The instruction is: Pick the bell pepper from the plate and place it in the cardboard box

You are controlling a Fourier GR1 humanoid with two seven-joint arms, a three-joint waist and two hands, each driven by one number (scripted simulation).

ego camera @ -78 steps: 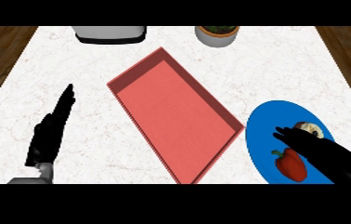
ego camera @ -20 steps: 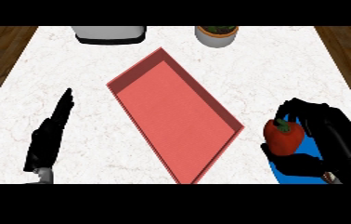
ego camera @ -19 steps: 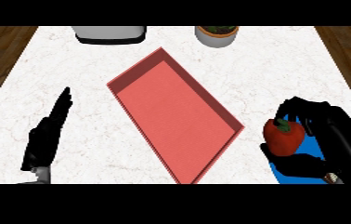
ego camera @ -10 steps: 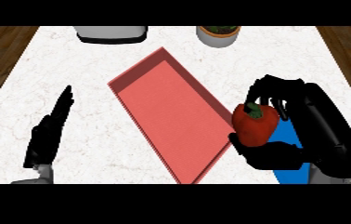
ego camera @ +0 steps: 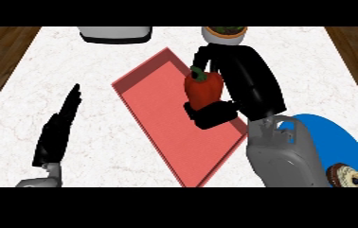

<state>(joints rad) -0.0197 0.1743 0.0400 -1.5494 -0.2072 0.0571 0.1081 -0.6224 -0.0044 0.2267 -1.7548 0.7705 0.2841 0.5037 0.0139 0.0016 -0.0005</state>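
Head view: right hand (ego camera: 241, 83) curled round the bell pepper (ego camera: 203, 88) over the box (ego camera: 174, 123) — left hand (ego camera: 58, 127) straight-fingered, plate (ego camera: 335, 139) cut off.

Counter (ego camera: 293, 57): white stone look, faint grey veining, smooth and matt from where I sat. Wood grain showed, dark brown, at both upper corners beyond it. Cardboard box (ego camera: 157, 97) read as flat, matt red board, no sheen on floor or walls. Bell pepper (ego camera: 203, 88) was glossy red skin, soft highlight, with a dull green stem. Right hand (ego camera: 237, 83) looked like matt black plastic; its forearm (ego camera: 287, 163) smooth grey with a slight sheen. Left hand (ego camera: 57, 127) was equally matt black. Plate (ego camera: 328, 142) was plain blue, smooth, unshiny.
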